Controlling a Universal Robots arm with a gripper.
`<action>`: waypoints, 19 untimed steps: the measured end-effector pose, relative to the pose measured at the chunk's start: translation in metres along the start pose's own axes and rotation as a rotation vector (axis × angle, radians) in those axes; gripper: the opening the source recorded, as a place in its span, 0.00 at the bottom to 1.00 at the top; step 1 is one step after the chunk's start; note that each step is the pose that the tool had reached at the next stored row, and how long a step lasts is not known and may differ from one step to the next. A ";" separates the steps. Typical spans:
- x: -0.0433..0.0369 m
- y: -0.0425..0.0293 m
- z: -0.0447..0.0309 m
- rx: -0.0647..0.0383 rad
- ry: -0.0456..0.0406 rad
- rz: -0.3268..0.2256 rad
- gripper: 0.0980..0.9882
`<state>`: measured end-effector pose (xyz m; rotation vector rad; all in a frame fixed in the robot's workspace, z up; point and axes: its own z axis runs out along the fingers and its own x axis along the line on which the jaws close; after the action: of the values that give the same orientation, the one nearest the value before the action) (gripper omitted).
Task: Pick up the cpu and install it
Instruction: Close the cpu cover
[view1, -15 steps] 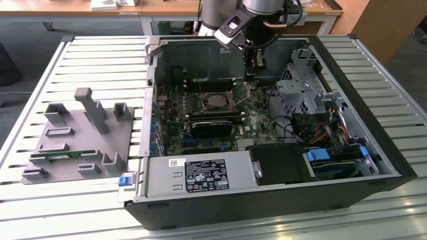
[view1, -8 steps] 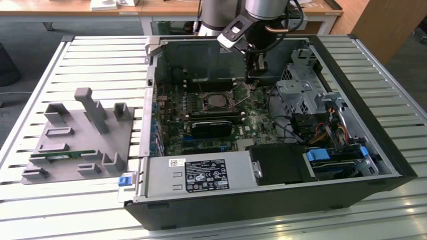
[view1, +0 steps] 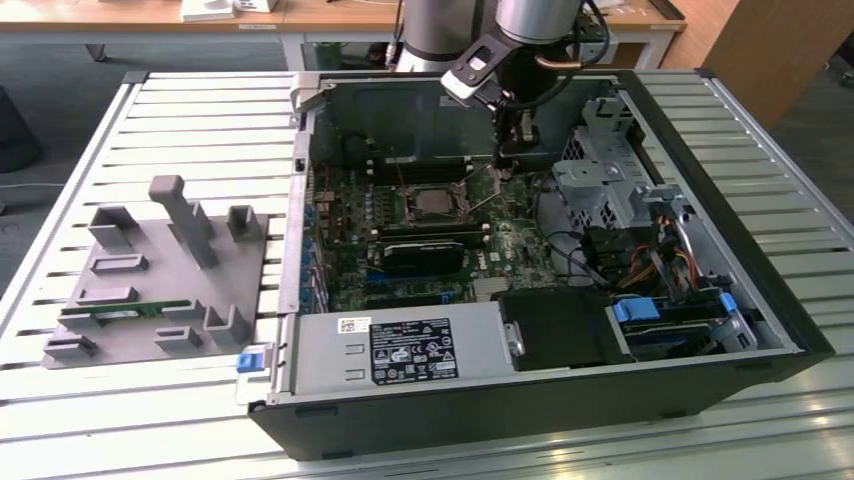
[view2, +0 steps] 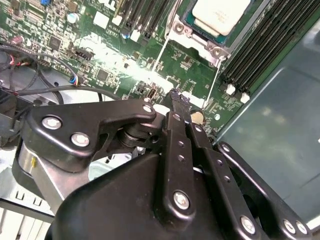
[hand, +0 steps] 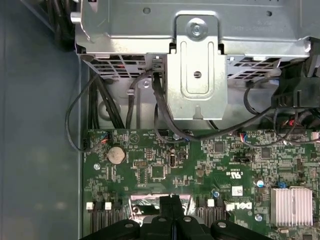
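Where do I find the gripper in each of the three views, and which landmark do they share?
Exterior view: gripper inside the open case, on the exterior view's right of the cpu.
Second wrist view: gripper shut, near the cpu.
First wrist view: gripper near the coin battery.
Shared landmark: the green motherboard.

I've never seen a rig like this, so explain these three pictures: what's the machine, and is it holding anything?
A robot arm with a black two-fingered gripper reaches into an open black computer case on a slatted metal table. One picture looks on from outside; two come from cameras at the arm's wrist. The cpu, a flat square silver-topped chip, sits in its socket on the green circuit board. The gripper is shut, holding nothing. A grey plastic parts tray lies beside the case.
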<state>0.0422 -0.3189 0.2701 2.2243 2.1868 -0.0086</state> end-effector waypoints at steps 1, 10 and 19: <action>0.0005 0.0010 0.0011 0.000 -0.0002 0.000 0.01; 0.0048 0.0109 0.0102 0.002 -0.0004 0.000 0.01; 0.0070 0.0182 0.0199 0.003 -0.0022 0.000 0.01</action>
<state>0.0608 -0.3126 0.2503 2.2246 2.1873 -0.0144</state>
